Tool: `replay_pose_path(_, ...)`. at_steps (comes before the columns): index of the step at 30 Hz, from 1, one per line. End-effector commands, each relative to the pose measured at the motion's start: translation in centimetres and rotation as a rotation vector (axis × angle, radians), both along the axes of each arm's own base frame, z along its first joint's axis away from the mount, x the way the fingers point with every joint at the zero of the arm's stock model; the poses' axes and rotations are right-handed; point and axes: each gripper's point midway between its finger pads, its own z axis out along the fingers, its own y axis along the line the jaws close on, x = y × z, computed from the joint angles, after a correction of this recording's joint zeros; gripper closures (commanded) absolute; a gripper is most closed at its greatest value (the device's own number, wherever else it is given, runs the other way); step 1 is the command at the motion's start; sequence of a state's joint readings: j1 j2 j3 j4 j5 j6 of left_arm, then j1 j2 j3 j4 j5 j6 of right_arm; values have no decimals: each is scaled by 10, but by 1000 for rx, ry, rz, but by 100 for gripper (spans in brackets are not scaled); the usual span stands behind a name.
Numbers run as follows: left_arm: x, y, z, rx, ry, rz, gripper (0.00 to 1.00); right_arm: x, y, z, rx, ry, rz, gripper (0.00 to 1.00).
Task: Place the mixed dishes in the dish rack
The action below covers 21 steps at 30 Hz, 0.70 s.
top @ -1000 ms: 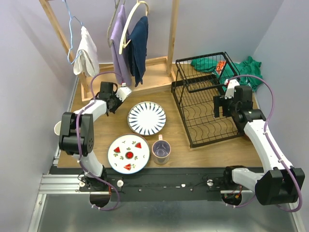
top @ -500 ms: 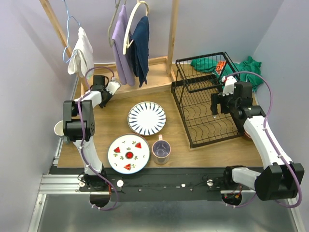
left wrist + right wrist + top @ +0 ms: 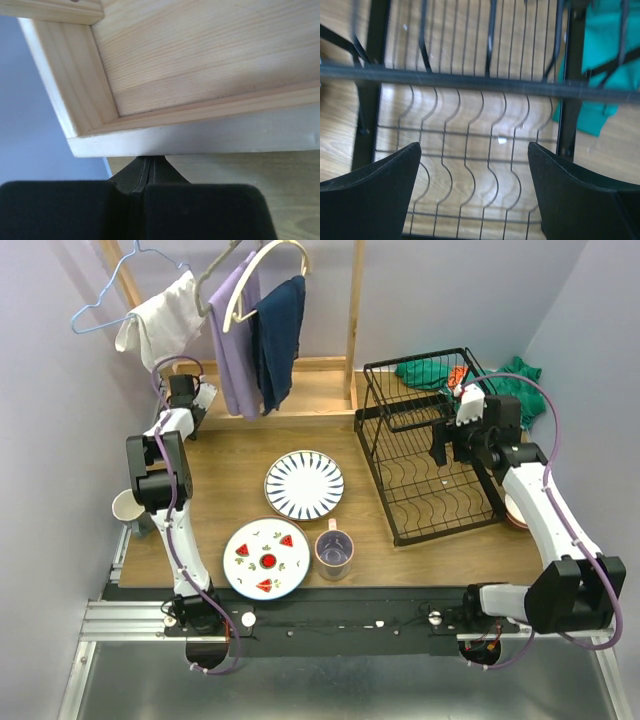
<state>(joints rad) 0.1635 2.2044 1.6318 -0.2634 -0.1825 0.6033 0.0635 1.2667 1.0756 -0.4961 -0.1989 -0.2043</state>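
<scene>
Wooden bench (image 3: 230, 502), lower centre: plates (image 3: 304, 484) and mug (image 3: 334, 550), none loaded. Right claw (image 3: 440, 443) gaping, empty, over rack (image 3: 425, 480) at right. Left claw (image 3: 182, 390) closed, empty, upper left by stand (image 3: 300, 390). Next: fetch a plate.

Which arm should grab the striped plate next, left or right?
Right, probably. The right hand is open and over the dish rack, well to the right of the striped plate. The left hand is shut, nosed against the wooden stand's base at the far corner.
</scene>
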Motion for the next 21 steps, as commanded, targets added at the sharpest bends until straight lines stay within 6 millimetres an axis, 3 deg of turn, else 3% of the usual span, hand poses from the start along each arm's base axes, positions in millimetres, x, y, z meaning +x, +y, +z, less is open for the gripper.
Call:
replay_pose_path(1,8,-1,21,-6,-50,21,100,20,22,37,71,-83,99,6)
replay_pose_path(2,-5,-9,9,-38,-15,12,100,21,24,43,71,-87,115,6)
replay_pose_path(3,-11,-14,23,-63,-33,15,100,20,25,47,71,-84,129,6)
replay_pose_path(4,-22,-18,23,-86,-18,14,100,12,26,45,68,-46,147,6)
replay_pose_path(5,-39,-28,10,-131,23,-2,95,11,26,61,38,-77,183,5)
replay_pose_path(6,-47,-35,26,-154,4,-17,91,6,26,64,23,-75,203,5)
replay_pose_path(7,-59,-44,25,-188,29,-37,85,-6,26,63,11,-42,232,5)
replay_pose_path(8,-79,-51,14,-213,74,-48,74,-12,25,78,-26,-85,271,5)
replay_pose_path(9,-85,-69,27,-277,52,-107,68,-18,25,83,-43,-95,293,4)
replay_pose_path(11,-114,-86,16,-323,112,-157,56,-33,28,87,-79,-92,383,2)
replay_pose_path(12,-120,-95,28,-348,87,-191,54,-34,27,95,-95,-104,402,2)
replay_pose_path(13,-126,-102,28,-353,90,-215,51,-42,30,90,-87,-62,434,2)
replay_pose_path(14,-139,-109,20,-359,118,-243,49,-42,30,91,-110,-66,471,2)
replay_pose_path(16,-147,-121,28,-353,103,-299,49,-43,34,85,-111,-29,528,4)
replay_pose_path(17,-156,-125,22,-350,123,-325,48,-39,33,83,-121,-23,532,5)
replay_pose_path(21,-166,-147,43,-347,87,-423,48,-37,29,68,-131,25,519,8)
